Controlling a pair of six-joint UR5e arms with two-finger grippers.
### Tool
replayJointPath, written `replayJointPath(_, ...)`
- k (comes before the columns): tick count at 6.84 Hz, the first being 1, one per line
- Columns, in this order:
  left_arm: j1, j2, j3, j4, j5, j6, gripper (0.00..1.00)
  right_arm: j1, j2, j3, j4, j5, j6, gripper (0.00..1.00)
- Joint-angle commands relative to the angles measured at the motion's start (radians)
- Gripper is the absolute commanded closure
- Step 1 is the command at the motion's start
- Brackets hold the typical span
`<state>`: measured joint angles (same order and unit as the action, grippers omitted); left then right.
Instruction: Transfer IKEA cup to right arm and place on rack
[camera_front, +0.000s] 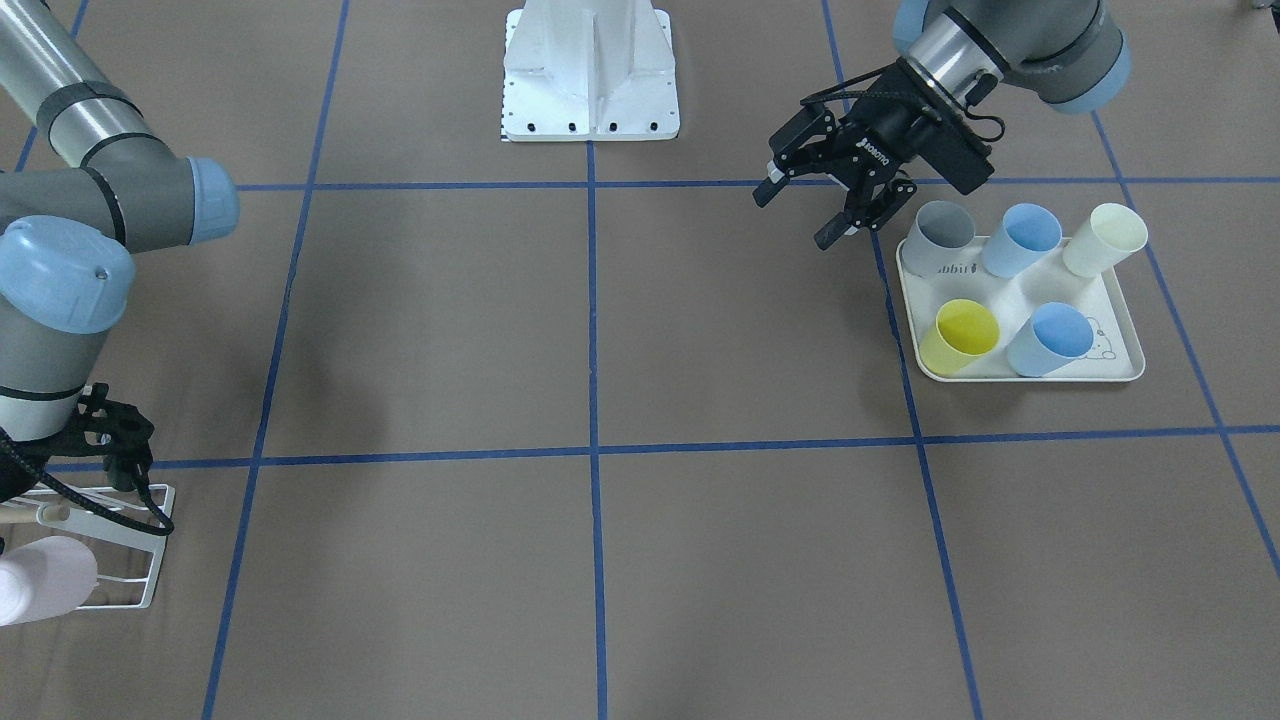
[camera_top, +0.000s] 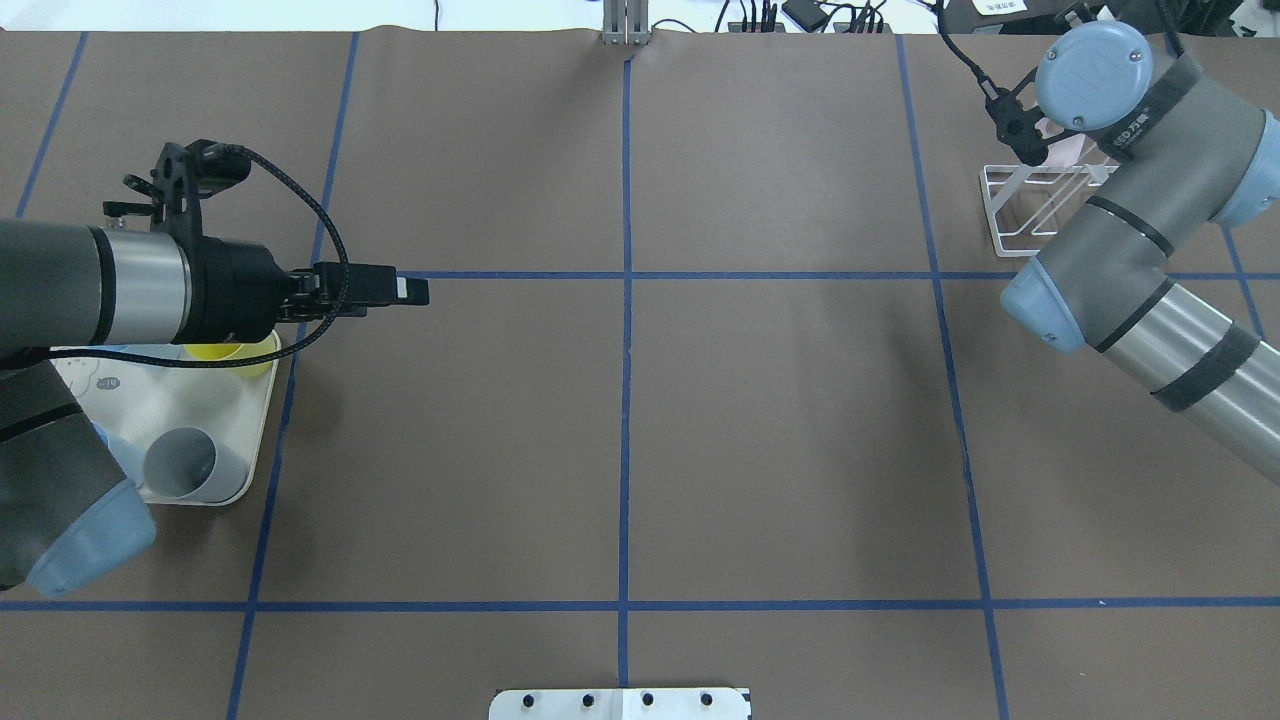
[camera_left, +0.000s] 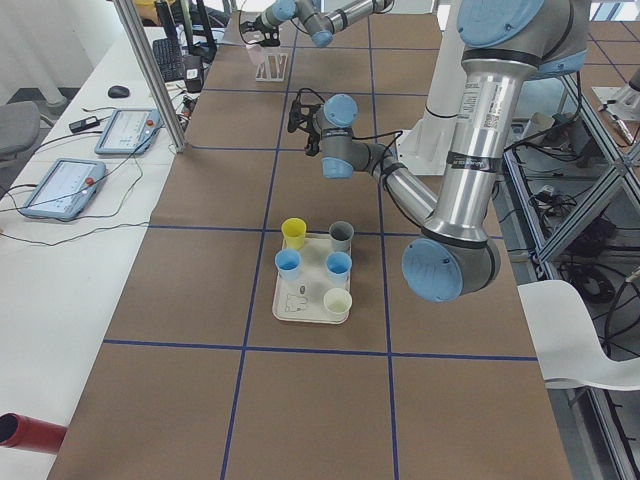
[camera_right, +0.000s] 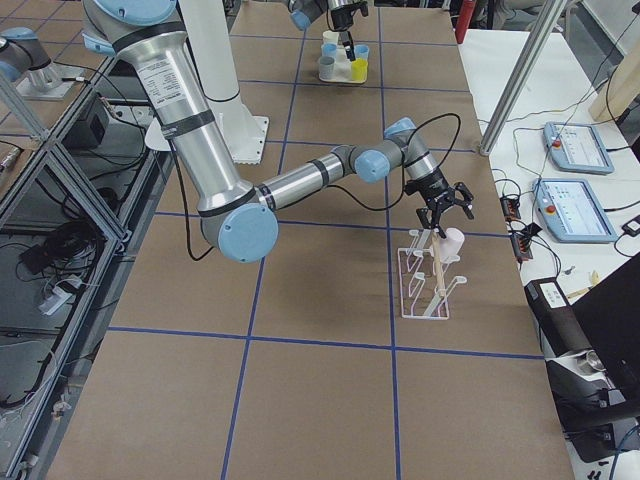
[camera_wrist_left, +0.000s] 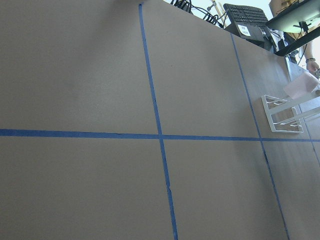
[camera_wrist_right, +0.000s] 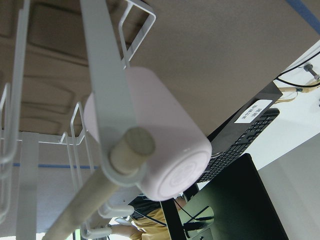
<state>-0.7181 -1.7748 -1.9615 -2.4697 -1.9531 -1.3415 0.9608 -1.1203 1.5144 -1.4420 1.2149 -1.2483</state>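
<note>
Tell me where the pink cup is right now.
In the front-facing view the pink cup is at the lower left edge, on the white wire rack, just below the right arm.

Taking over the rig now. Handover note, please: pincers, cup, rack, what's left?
Left pincer: open, empty, beside the tray of five cups.
Right pincer: looks open, empty, just above the rack.
Pink cup: hung on one of the rack's white prongs, free of both pincers.
Done: hand-over and placement, it seems.
Left: back the right arm away; move on to the tray cups if wanted.
</note>
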Motion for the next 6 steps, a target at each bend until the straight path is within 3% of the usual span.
replayJointPath(1,-0.004,0.002,-0.007,0.0,-0.006,0.002,0.0,0.001,0.014,0.042,-0.003,0.009,0.022,0.01)
replayJointPath(3,-0.015,0.059,-0.048,0.005,-0.013,0.022,0.0,0.001,0.014,0.151,-0.014,0.12,0.276,0.01)
replayJointPath(6,-0.139,0.193,-0.095,0.088,-0.029,0.354,0.0,-0.025,-0.009,0.304,-0.009,0.306,0.837,0.01)
